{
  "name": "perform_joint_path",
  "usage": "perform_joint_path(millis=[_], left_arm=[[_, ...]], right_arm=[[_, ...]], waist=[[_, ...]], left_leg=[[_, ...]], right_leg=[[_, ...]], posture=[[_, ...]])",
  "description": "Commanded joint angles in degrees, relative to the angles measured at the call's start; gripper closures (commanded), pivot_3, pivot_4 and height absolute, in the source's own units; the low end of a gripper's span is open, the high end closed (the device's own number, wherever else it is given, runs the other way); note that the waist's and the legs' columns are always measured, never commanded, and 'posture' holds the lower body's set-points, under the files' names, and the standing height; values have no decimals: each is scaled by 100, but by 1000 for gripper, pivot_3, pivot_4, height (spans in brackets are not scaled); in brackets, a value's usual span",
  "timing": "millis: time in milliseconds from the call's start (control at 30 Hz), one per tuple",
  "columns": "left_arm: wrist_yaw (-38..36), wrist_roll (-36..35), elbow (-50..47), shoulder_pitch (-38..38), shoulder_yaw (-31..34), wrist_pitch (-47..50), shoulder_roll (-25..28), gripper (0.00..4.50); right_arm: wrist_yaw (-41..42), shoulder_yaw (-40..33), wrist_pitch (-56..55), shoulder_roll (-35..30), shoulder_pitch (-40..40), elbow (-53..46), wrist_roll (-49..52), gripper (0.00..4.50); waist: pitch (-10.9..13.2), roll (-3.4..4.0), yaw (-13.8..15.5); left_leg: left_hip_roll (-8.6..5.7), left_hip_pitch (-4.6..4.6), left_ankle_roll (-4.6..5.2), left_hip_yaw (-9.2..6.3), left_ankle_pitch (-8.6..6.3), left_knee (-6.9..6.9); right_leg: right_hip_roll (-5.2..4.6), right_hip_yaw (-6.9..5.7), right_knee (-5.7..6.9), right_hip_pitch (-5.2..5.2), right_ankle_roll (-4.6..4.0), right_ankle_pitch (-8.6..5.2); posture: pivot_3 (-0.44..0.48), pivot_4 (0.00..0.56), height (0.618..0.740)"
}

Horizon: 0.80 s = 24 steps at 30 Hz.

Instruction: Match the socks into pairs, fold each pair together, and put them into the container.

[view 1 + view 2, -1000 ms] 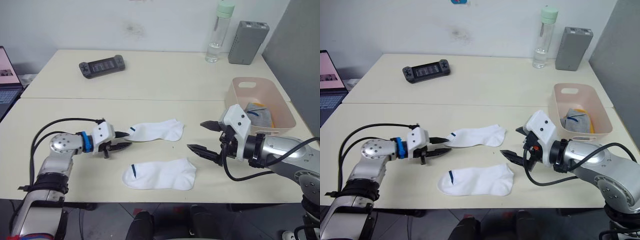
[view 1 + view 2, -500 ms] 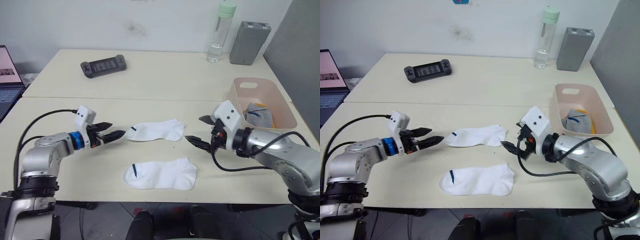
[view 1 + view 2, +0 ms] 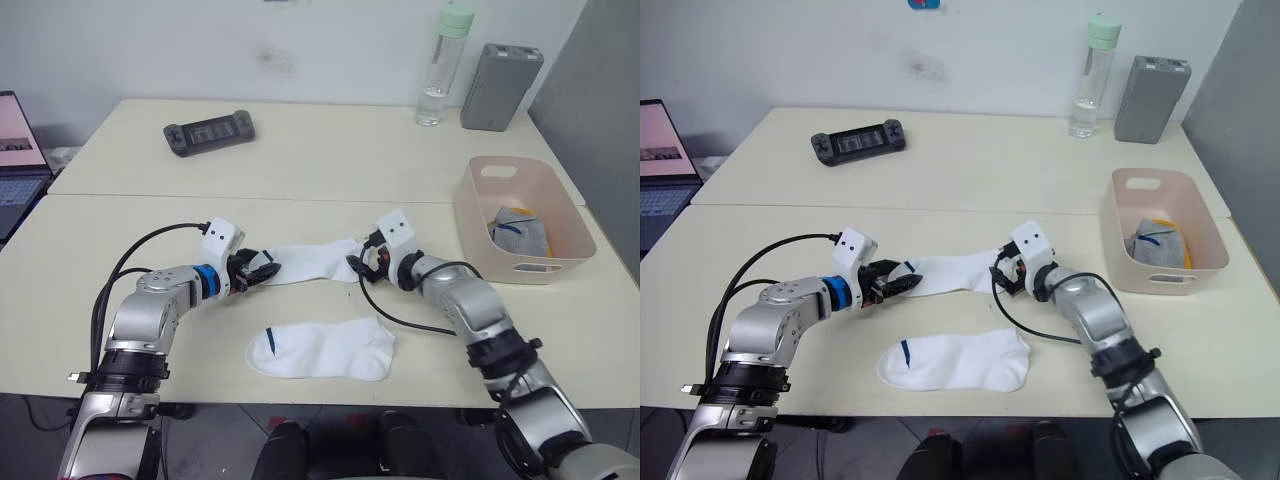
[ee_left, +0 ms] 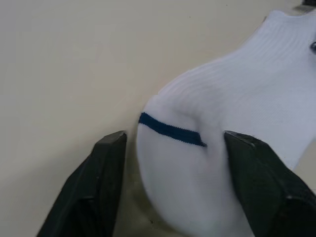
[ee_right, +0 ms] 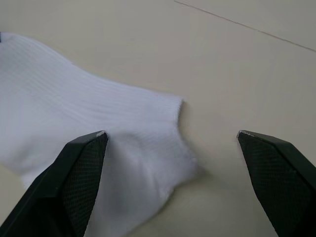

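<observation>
Both hands at opposite ends of the upper white sock (image 3: 310,261), frame centre.
Sock's long axis runs left-right: left hand (image 3: 262,272) open astride cuff end, right hand (image 3: 356,264) open astride toe end, neither gripping; second white sock (image 3: 322,349) lies just below on bench (image 3: 330,150).

Silver-grey jointed arms are seen, looped with black cables; a blue ring is worn behind the white-housed left pincer (image 3: 262,271).
</observation>
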Motion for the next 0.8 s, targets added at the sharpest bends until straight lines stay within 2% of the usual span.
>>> perform_joint_path(millis=[33,133,267,333,400,600,800], left_arm=[[-11,12,-87,104,-60,79,-48,2306],[-20,3,-157,142,-33,75,-30,3185],[-84,-109,-306,177,57,12,-51,4363],[-134,-169,-377,165,69,57,-58,4500],[-213,-263,-499,141,73,134,-71,4500],[-254,-531,-1109,171,-31,681,-154,4500],[-207,-472,-929,66,-138,663,-234,4500]], right_arm=[[117,-126,-261,25,-35,253,-209,578],[281,-99,-244,32,38,170,-299,1599],[498,-19,85,18,425,-726,-248,3048],[532,-23,240,8,555,-1061,-249,3872],[555,-56,469,-35,705,-1510,-204,4442],[732,-530,1400,-501,1184,-2930,113,4442],[812,-985,2238,-799,1280,-3408,541,4442]], waist=[[-1,0,2],[-2,1,-12],[-2,2,-12],[-2,2,-16],[-2,2,-15],[-2,2,-7],[-2,2,-43]], left_leg=[[-3,0,0,1,0,0],[-5,2,0,5,0,0],[1,4,0,-2,0,-3],[0,5,0,1,0,-2],[0,5,0,1,0,-2],[-2,-6,0,-7,0,-1],[1,0,0,-6,0,-2]], right_leg=[[-3,0,0,0,0,0],[-7,4,-2,1,0,0],[-3,-3,1,2,0,0],[-2,0,1,2,0,0],[-2,0,1,2,0,0],[-3,-4,-3,0,1,-1],[2,-3,-2,0,1,-1]], posture=[[0,150,740],[0,150,740],[0,150,740],[0,150,740],[0,150,740],[0,150,740],[0,150,740]])
